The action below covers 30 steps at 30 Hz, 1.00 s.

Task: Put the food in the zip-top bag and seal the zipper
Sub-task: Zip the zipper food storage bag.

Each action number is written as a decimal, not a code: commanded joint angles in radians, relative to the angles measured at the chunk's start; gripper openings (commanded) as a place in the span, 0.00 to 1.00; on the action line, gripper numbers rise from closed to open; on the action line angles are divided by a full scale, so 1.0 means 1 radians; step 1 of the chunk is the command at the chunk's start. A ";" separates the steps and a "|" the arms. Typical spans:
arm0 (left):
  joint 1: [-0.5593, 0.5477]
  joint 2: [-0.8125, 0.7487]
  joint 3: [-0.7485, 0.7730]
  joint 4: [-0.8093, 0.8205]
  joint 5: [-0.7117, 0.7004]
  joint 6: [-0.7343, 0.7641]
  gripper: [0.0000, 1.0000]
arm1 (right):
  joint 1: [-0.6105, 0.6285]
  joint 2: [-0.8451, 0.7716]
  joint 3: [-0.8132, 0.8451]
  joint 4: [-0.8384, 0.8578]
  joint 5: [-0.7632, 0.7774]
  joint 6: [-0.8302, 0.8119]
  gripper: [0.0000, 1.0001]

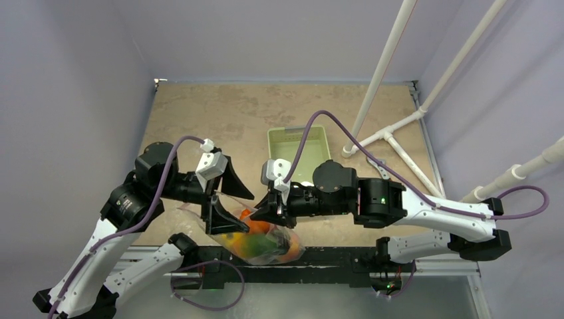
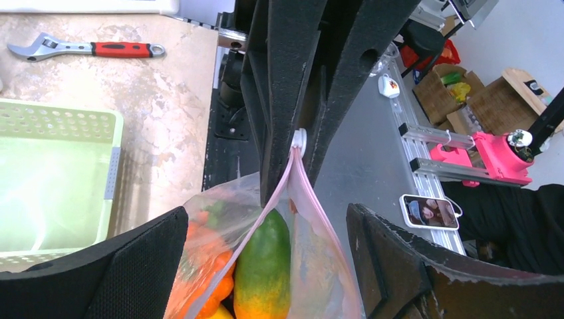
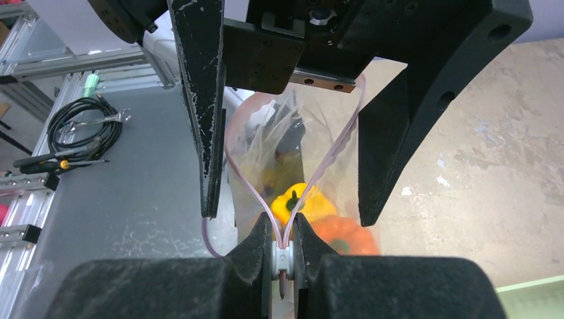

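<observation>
At the near edge of the counter, about midway along it, the zip-top bag sags over the rim with the food inside. The two arms meet just above it.

The right gripper is pressed together on the white slider of the zipper. Its own wrist camera shows the two pink tracks meeting at that slider and parting into an open loop beyond it. The left gripper stands with its jaws spread wide, one finger on either side of the bag's mouth. Whether either finger touches the plastic cannot be told.

From above, the contents read only as an orange, yellow and green mass. The right wrist view picks out a yellow pepper and an orange pumpkin down in the mouth. The left wrist view shows a green-and-yellow fruit against the bag's wall, with orange pieces beside it.

Farther in, near the middle of the counter, sits the pale green basket, apart from the bag.

The left wrist view shows a red-handled wrench lying on the counter beyond the basket, and a phone on a metal surface off the counter. The right wrist view alone shows a black cable coil on a grey surface beside the counter.
</observation>
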 commanded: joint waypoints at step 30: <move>-0.016 0.005 0.040 -0.070 -0.185 0.086 0.00 | -0.008 0.012 0.154 -0.044 0.147 0.163 0.00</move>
